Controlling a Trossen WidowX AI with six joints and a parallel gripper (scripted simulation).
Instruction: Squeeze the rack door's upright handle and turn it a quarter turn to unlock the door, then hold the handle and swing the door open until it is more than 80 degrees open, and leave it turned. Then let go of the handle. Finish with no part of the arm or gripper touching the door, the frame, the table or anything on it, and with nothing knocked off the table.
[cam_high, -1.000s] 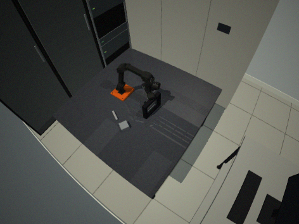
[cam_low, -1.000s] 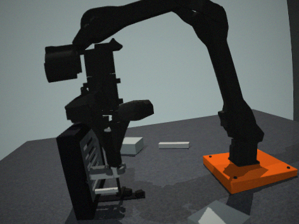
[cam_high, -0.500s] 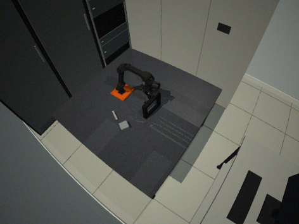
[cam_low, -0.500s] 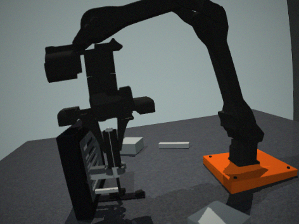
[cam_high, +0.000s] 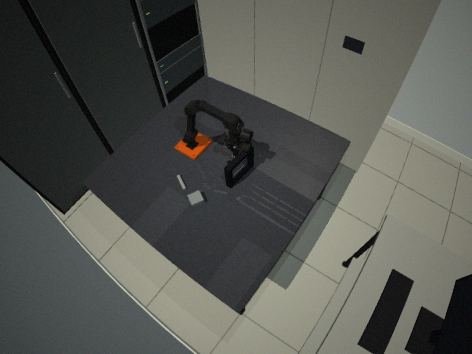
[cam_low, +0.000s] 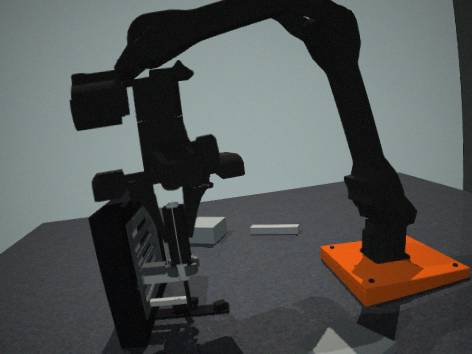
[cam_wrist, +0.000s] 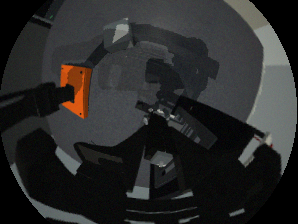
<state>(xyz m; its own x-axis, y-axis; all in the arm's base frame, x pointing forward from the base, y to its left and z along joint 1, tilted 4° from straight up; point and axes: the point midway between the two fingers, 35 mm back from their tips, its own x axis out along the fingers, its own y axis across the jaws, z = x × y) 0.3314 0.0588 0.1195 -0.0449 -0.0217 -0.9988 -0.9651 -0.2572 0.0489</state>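
Note:
The small black rack frame (cam_high: 231, 175) (cam_low: 112, 280) stands on the dark table (cam_high: 200, 250), right of the arm's base. Its slatted door (cam_low: 142, 245) faces the arm. The upright handle (cam_low: 173, 220) is a thick dark rod with a pale top, in front of the door, with a grey hub (cam_low: 188, 270) at its foot. My gripper (cam_high: 239, 150) (cam_low: 176, 240) comes down from above with its dark fingers on either side of the rod, shut on it. In the wrist view the fingers and the door are dark and hard to separate.
The arm stands on an orange base plate (cam_high: 193, 146) (cam_low: 400, 275) (cam_wrist: 75, 90). A grey block (cam_high: 196, 198) (cam_low: 210, 229) (cam_wrist: 117, 32) and a white bar (cam_high: 181, 181) (cam_low: 274, 229) lie on the table near the rack. Tall cabinets stand behind the table.

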